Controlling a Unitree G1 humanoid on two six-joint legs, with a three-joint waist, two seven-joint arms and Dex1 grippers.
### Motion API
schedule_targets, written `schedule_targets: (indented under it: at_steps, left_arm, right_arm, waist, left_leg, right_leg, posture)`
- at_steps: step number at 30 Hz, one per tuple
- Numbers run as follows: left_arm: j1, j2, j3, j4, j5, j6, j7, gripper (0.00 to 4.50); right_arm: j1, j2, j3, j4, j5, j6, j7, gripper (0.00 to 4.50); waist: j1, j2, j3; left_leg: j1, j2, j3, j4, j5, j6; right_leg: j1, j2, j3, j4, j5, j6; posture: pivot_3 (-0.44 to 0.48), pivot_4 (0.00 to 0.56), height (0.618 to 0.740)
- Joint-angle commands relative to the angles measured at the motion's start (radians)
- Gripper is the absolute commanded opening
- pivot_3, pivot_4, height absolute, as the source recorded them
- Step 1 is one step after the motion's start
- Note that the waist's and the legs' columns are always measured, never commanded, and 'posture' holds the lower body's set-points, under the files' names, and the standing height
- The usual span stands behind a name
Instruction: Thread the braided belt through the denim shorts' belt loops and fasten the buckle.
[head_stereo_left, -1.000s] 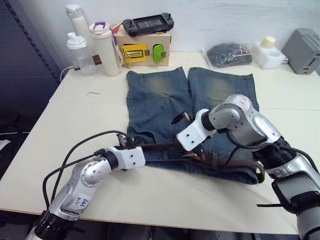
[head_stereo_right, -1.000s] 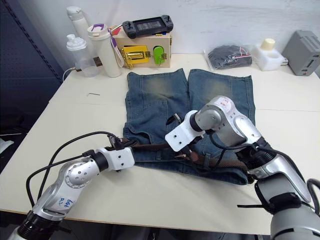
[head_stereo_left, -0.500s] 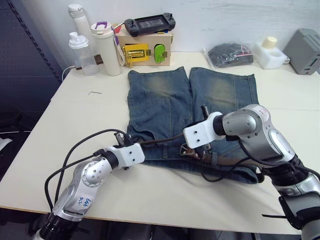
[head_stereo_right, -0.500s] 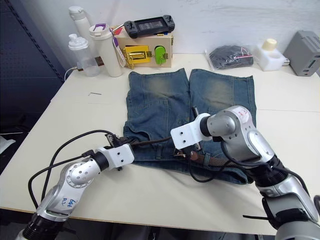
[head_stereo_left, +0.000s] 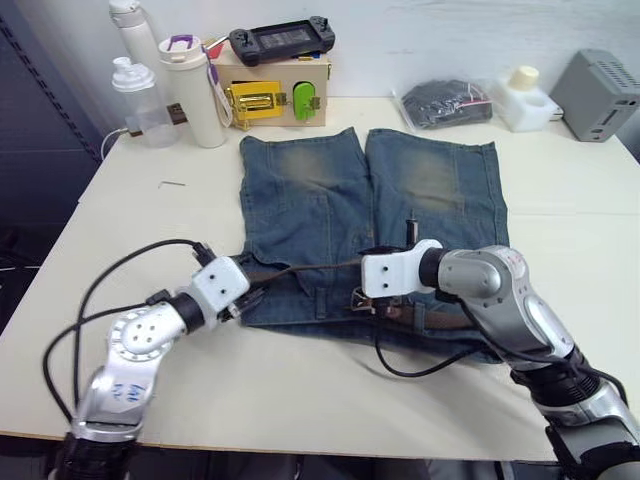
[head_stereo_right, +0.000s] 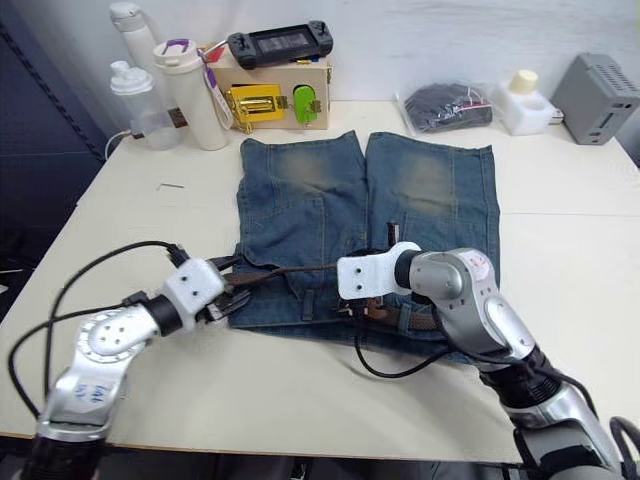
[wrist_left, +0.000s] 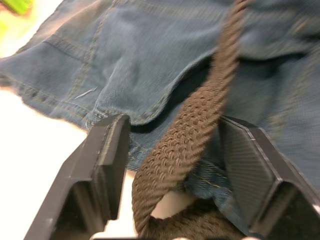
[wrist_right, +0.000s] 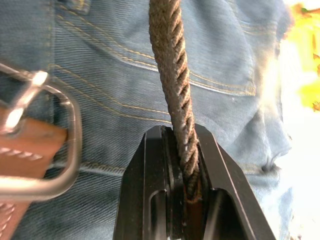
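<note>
The denim shorts (head_stereo_left: 365, 215) lie flat on the table (head_stereo_left: 150, 220), legs pointing to 12 o'clock and the waist at the 6 o'clock side, near the robot. The braided belt (head_stereo_left: 310, 267) runs in a straight line across the waist between the two arms. The right gripper (wrist_right: 182, 165) has its jaws squeezed tight on the belt, so it can pull the strap along and keep it from slipping. The left gripper (wrist_left: 172, 155) sits at the 9 o'clock corner of the waist. Its jaws are wide open, with the belt passing between them but not pinched. I think it waits there to catch the strap or steady the cloth. The buckle (wrist_right: 42, 135) rests on the denim just beside the right gripper, on its brown leather end. More belt lies along the waistband toward 3 o'clock. I cannot tell which belt loops it goes through. The buckle is not fastened yet, so the job looks partway done.
</note>
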Motion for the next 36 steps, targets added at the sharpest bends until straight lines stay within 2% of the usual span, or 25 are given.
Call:
schedule_targets:
  at_steps: [1, 2, 4, 6, 9, 10, 12, 13, 15, 17, 19, 21, 30, 36]
  left_arm:
    - [-0.029, 0.049, 0.104, -0.065, -0.205, 0.128, -0.099, 3.0]
    - [-0.042, 0.048, 0.133, -0.068, -0.261, 0.175, -0.101, 3.0]
    - [-0.072, 0.019, 0.203, -0.079, -0.46, 0.333, -0.093, 3.0]
    - [-0.073, -0.042, 0.266, -0.08, -0.699, 0.502, -0.032, 3.0]
    - [-0.022, -0.127, 0.281, -0.084, -0.916, 0.618, 0.092, 3.0]
    - [0.02, -0.154, 0.262, -0.086, -1.029, 0.632, 0.164, 3.0]
    - [0.119, -0.174, 0.167, -0.067, -1.355, 0.539, 0.39, 3.0]
    - [0.143, -0.19, 0.131, -0.046, -1.478, 0.484, 0.501, 3.0]
    - [0.151, -0.247, 0.092, 0.006, -1.624, 0.422, 0.681, 3.0]
    - [0.131, -0.319, 0.097, 0.046, -1.687, 0.402, 0.814, 3.0]
    - [0.103, -0.338, 0.073, 0.059, -1.81, 0.325, 0.931, 3.0]
    - [0.065, -0.365, 0.042, 0.057, -1.87, 0.251, 1.035, 3.0]
    - [-0.034, -0.539, 0.001, 0.025, -1.874, 0.143, 1.353, 3.0]
    - [-0.057, -0.606, 0.015, 0.037, -1.874, 0.129, 1.439, 3.0]
  right_arm:
    - [0.001, 0.043, -0.037, -0.018, -0.037, -0.002, -0.121, 0.0]
    - [0.009, 0.059, -0.031, -0.024, -0.045, -0.001, -0.145, 0.0]
    - [0.029, 0.097, -0.016, -0.032, -0.062, -0.015, -0.206, 0.0]
    - [0.052, 0.121, -0.002, -0.033, -0.078, -0.05, -0.261, 0.0]
    - [0.075, 0.135, 0.012, -0.025, -0.097, -0.082, -0.306, 0.0]
    - [0.082, 0.14, 0.016, -0.021, -0.104, -0.091, -0.322, 0.0]
    - [0.089, 0.145, 0.025, -0.011, -0.123, -0.109, -0.351, 0.0]
    - [0.088, 0.147, 0.028, -0.008, -0.129, -0.122, -0.367, 0.0]
    - [0.083, 0.148, 0.035, -0.002, -0.142, -0.146, -0.391, 0.0]
    - [0.084, 0.147, 0.04, -0.001, -0.152, -0.167, -0.407, 0.0]
    - [0.083, 0.139, 0.05, 0.005, -0.169, -0.201, -0.423, 0.0]
    - [0.078, 0.126, 0.062, 0.011, -0.196, -0.239, -0.446, 0.0]
    - [0.077, 0.116, 0.066, 0.031, -0.243, -0.318, -0.479, 0.0]
    - [0.084, 0.126, 0.058, 0.024, -0.249, -0.328, -0.468, 0.0]
  waist:
    - [-0.003, 0.0, 0.0]
    - [-0.003, 0.0, 0.0]
    - [-0.005, 0.0, 0.0]
    - [-0.008, 0.0, 0.0]
    - [-0.012, 0.0, 0.0]
    - [-0.013, 0.0, 0.0]
    - [-0.018, 0.0, 0.0]
    - [-0.018, 0.0, 0.0]
    - [-0.023, -0.001, 0.0]
    - [-0.031, -0.001, -0.001]
    - [-0.03, -0.002, 0.0]
    - [-0.022, -0.003, -0.001]
    - [-0.021, -0.007, -0.001]
    - [-0.021, -0.008, -0.001]
  left_leg:
    - [0.0, 0.0, 0.0, 0.0, 0.0, 0.0]
    - [0.0, 0.0, 0.0, 0.0, 0.0, 0.0]
    - [0.0, 0.0, -0.001, -0.001, 0.0, 0.0]
    - [0.0, 0.0, -0.002, -0.001, 0.0, 0.0]
    - [0.001, 0.0, -0.003, -0.001, 0.0, 0.0]
    - [0.001, -0.001, -0.004, -0.001, 0.0, 0.0]
    - [0.001, -0.001, -0.005, -0.001, 0.0, 0.0]
    - [0.002, -0.001, -0.005, -0.001, 0.0, 0.0]
    - [0.003, -0.001, -0.005, -0.001, 0.0, 0.0]
    - [0.003, -0.001, -0.005, -0.002, 0.0, 0.0]
    - [0.004, 0.0, -0.005, -0.002, 0.001, -0.001]
    - [0.005, -0.001, -0.005, -0.002, 0.001, -0.001]
    - [0.003, -0.003, 0.002, 0.004, 0.001, -0.001]
    - [0.003, -0.003, 0.002, 0.006, 0.0, -0.001]
  right_leg:
    - [0.0, 0.0, 0.0, 0.0, 0.0, 0.0]
    - [0.0, 0.0, 0.0, 0.0, 0.0, 0.0]
    - [0.0, 0.0, -0.001, 0.0, 0.0, 0.0]
    - [0.0, 0.0, -0.001, 0.0, 0.0, 0.0]
    - [0.001, 0.001, -0.001, 0.001, 0.0, 0.0]
    - [0.001, 0.001, -0.001, 0.002, 0.0, 0.0]
    - [0.002, 0.001, -0.001, 0.001, 0.0, 0.0]
    - [0.002, 0.001, -0.001, 0.001, 0.0, 0.0]
    - [0.003, 0.001, -0.001, 0.002, 0.0, 0.0]
    - [0.003, 0.001, -0.001, 0.002, 0.0, 0.0]
    - [0.002, 0.001, 0.0, 0.005, 0.0, 0.0]
    - [0.002, 0.001, 0.002, 0.006, 0.0, 0.0]
    - [-0.003, 0.001, 0.012, 0.017, 0.0, 0.0]
    - [-0.004, 0.002, 0.013, 0.02, 0.0, 0.0]
  posture:
    - [0.0, 0.15, 0.645]
    - [0.0, 0.15, 0.645]
    - [0.0, 0.15, 0.645]
    - [0.0, 0.15, 0.645]
    - [0.0, 0.15, 0.645]
    - [0.0, 0.15, 0.645]
    - [0.0, 0.15, 0.645]
    - [0.0, 0.15, 0.645]
    - [0.0, 0.15, 0.645]
    - [0.0, 0.15, 0.645]
    - [0.0, 0.15, 0.645]
    - [0.0, 0.15, 0.645]
    - [0.0, 0.15, 0.645]
    - [0.0, 0.15, 0.645]
